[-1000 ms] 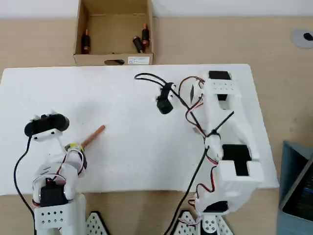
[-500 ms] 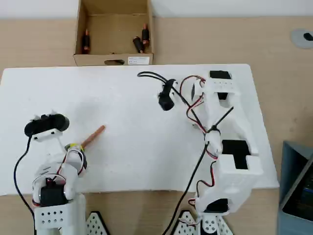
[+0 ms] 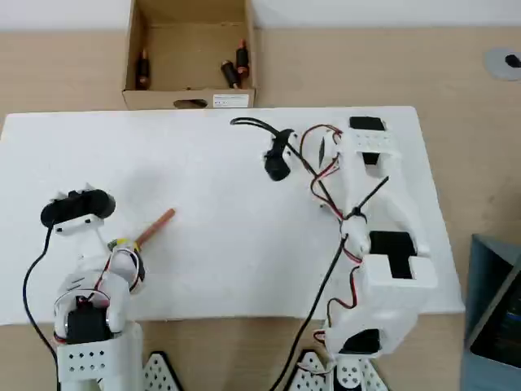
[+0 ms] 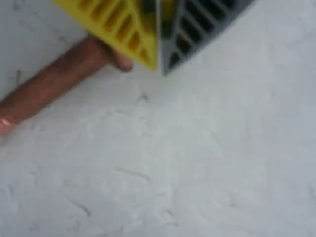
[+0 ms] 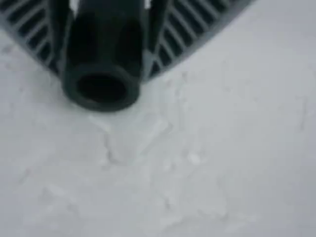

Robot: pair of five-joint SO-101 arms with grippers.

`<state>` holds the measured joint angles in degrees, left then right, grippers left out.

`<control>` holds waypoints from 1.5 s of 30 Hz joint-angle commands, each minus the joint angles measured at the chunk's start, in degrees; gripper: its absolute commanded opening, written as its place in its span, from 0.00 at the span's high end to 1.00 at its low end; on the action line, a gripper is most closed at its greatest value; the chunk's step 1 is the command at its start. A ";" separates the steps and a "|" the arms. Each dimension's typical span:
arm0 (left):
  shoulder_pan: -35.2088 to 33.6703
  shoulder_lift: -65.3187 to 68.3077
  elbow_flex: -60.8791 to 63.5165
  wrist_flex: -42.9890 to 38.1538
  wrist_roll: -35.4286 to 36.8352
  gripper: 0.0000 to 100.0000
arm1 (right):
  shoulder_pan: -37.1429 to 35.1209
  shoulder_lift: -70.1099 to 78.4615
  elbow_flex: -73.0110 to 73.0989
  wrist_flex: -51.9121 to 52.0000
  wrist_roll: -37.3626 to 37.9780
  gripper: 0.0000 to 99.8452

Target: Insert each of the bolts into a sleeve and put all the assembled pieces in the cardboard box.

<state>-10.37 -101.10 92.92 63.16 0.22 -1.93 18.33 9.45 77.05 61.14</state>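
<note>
White mat [image 3: 212, 187] covers most of the wooden table [image 3: 342, 69]. Its far edge runs just in front of the cardboard box [image 3: 155, 98], its near edge is by the arm bases, and its R edge lies just R of the R arm [image 3: 387, 212]. Box sits on bare wood at far L-centre, top open, front wall w/ an oval slot facing the arms. 3 assembled pieces [image 3: 231, 73] lie inside: one by the L wall, two close together by the R wall. Broad stretch of open mat between the two arms, & from the L arm [image 3: 89, 309] up to the box front. L gripper [image 4: 158, 54], yellow + grey fingers, is closed tight on nothing, beside one end of the copper bolt [image 4: 54, 86]. Bolt lies flat on the front-L part of the mat, far end pointing toward mat centre. R gripper [image 5: 106, 29] is clamped around the black sleeve [image 5: 101, 101], ribbed grey fingers either side, open bore toward the cam, close over the mat; contact w/ mat not clear. Bolt & sleeve are well apart. In the way: R arm's black wrist cam [image 3: 277, 165] w/ a looping black cable [image 3: 248, 125] plus red/black wires, at far-centre of the mat, near the box's R front corner. L arm's own cam [image 3: 77, 206] sits just beside the bolt's near end. Off the mat: grey bin [image 3: 492, 309] at the table's R edge, grey disc [image 3: 502, 63] at the far R.
</note>
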 commanded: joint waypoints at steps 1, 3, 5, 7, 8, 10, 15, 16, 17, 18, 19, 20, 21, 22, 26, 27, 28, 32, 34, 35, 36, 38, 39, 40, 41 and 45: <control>-0.53 -0.48 -0.35 -0.35 0.18 1.00 | -0.40 0.66 -2.24 4.57 -3.34 0.99; -0.44 -0.48 -0.35 -0.35 0.18 1.00 | -1.01 -1.89 -5.05 6.51 -4.92 0.99; -0.44 -0.48 -0.35 -0.35 0.18 1.00 | -1.80 -4.53 -7.78 8.88 -6.24 0.99; -0.44 -0.48 -0.35 -0.35 0.09 1.00 | -3.03 -7.34 -10.51 11.78 -8.26 0.99; -0.44 -0.48 -0.35 -0.35 0.09 1.00 | -3.47 -8.84 -11.74 13.19 -9.49 0.99; -0.44 -0.48 -0.35 -0.35 0.09 1.00 | -4.62 -11.82 -13.93 15.82 -12.31 0.99; -0.44 -0.48 -0.35 -0.35 0.09 1.00 | -6.20 -20.88 -16.57 20.84 -18.46 0.99; -0.44 -0.48 -0.35 -0.35 0.18 1.00 | -6.37 -23.16 -16.66 21.63 -19.69 0.99; -0.44 -0.48 -0.35 -0.35 0.00 1.00 | -6.37 -25.45 -16.57 22.33 -20.75 0.99; -0.35 -0.48 -0.35 -0.35 -0.09 1.00 | -6.37 -28.09 -16.40 22.86 -21.80 0.99; -0.35 -0.48 -0.35 -0.35 -0.09 1.00 | -6.37 -30.64 -16.40 23.47 -22.95 0.99; -0.35 -0.48 -0.35 -0.35 -0.18 1.00 | -6.37 -33.19 -16.40 24.09 -24.09 0.99; -0.26 -0.48 -0.35 -0.35 -0.18 1.00 | -6.37 -35.91 -16.31 24.79 -25.32 0.99; -0.26 -0.48 -0.35 -0.35 -0.18 1.00 | -6.37 -38.46 -16.31 25.14 -26.46 0.99; -0.26 -0.48 -0.35 -0.35 0.00 1.00 | -6.02 -50.07 -13.23 25.23 -30.95 0.99; -0.35 -0.48 -0.35 -0.35 0.00 1.00 | -6.02 -52.88 -11.47 25.14 -32.00 0.99; -0.35 -0.48 -0.35 -0.35 0.00 1.00 | -6.02 -55.69 -9.27 25.14 -33.41 0.99; -0.70 -0.48 -0.53 -0.35 -0.18 1.00 | -5.93 -66.77 2.15 25.05 -38.07 0.99; -0.79 -0.48 -1.76 -0.35 -0.18 1.00 | -5.93 -72.22 8.22 25.05 -39.47 0.99; -0.70 -0.48 -2.90 -0.35 -0.18 1.00 | -5.93 -74.86 11.12 25.05 -40.70 0.99; -0.53 -0.40 -4.40 -0.35 -0.18 1.00 | -5.93 -77.41 13.76 25.05 -41.93 0.99; -0.35 -0.04 -8.00 -0.26 -0.18 1.00 | -4.97 -81.45 15.25 23.74 -42.73 0.99; -0.35 0.04 -9.85 -0.09 -0.18 1.00 | -4.00 -82.86 15.96 23.38 -42.73 0.99; -0.35 0.04 -11.78 0.00 -0.44 1.00 | -3.21 -83.65 16.66 22.51 -42.81 0.99; -0.35 0.04 -13.63 0.09 -1.58 1.00 | -2.42 -84.00 17.36 21.89 -42.90 0.99; -0.35 0.48 -19.60 0.18 -6.77 1.00 | 3.21 -84.18 19.74 18.46 -46.59 0.99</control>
<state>-10.37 -101.10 80.00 63.16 -4.26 -2.73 -65.01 28.44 98.68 17.10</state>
